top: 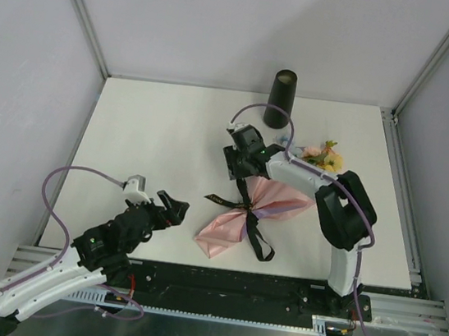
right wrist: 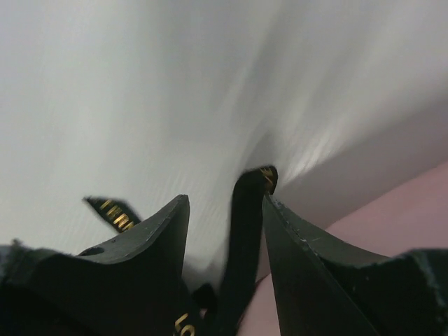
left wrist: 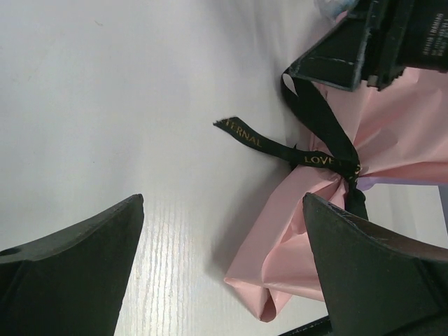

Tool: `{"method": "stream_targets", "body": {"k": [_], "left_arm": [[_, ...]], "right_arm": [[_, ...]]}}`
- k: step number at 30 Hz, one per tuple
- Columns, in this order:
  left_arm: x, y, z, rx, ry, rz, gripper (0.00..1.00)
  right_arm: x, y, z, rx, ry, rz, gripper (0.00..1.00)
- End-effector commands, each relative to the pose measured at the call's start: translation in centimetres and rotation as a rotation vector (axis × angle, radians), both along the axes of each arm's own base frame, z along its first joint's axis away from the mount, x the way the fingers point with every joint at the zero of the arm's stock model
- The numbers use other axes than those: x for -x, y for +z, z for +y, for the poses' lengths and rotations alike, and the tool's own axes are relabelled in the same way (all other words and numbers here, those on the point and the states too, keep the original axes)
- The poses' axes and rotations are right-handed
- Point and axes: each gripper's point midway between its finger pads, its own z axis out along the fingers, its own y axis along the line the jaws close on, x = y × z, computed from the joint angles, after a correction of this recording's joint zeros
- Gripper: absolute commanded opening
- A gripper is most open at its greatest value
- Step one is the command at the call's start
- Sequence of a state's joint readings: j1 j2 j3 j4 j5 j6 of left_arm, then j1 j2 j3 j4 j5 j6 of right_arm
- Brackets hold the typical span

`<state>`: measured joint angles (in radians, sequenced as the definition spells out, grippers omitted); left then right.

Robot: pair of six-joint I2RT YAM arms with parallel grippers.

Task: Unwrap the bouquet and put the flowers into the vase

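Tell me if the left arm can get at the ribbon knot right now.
Probably yes: the open left gripper faces the knot across bare table; the right gripper sits beyond it.

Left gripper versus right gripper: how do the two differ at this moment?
The left gripper has its jaws wide open with nothing between them. The right gripper has narrower jaws, with a strand of the black ribbon between them. The left gripper hangs off to the side of the bouquet, while the right gripper is right beside it, near the tie. Both have dark, wedge-shaped jaws.
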<state>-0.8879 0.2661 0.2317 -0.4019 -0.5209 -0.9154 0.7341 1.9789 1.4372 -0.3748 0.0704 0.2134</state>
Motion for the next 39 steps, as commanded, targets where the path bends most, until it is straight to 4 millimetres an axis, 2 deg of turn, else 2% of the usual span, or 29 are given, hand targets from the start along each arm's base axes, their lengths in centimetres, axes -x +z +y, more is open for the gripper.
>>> {"method": "stream_targets", "body": {"k": [1,4,7,11,19,30,39], "left_arm": [[-0.3,1.0,0.3,0.007,0.02,-0.029,1.0],[-0.3,1.3,0.2,0.015,0.018,-0.031,0.99],[-0.3,1.4,0.1,0.02,0.017,-0.031,1.0],[-0.2,1.5,-0.1,0.029,0.002,-0.034,1.0],[0.1,1.7,-0.2,0.061,-0.011,-0.047,1.0],[-0.1,2.1,-0.1,0.014,-0.018,-0.055,1.0],[-0.3,2.3,-0.1,0.019,-0.001,-0.05,0.99]], "right_arm": [[4.0,3.9,2.3,-0.044,0.115,-0.02,0.53],[5.8,4.6,2.5,-0.036,0.133,-0.005,0.57],[6.4,5.9,2.7,-0.025,0.139,-0.047,0.62],[7.2,6.6,4.2,-0.056,0.231,-0.068,0.61],[7.7,3.1,6.9,-0.104,0.341,0.035,0.6],[6.6,-1.7,7.1,-0.037,0.29,0.072,0.6],[8.0,-3.8,7.4,-0.027,0.3,0.134,0.6]]}}
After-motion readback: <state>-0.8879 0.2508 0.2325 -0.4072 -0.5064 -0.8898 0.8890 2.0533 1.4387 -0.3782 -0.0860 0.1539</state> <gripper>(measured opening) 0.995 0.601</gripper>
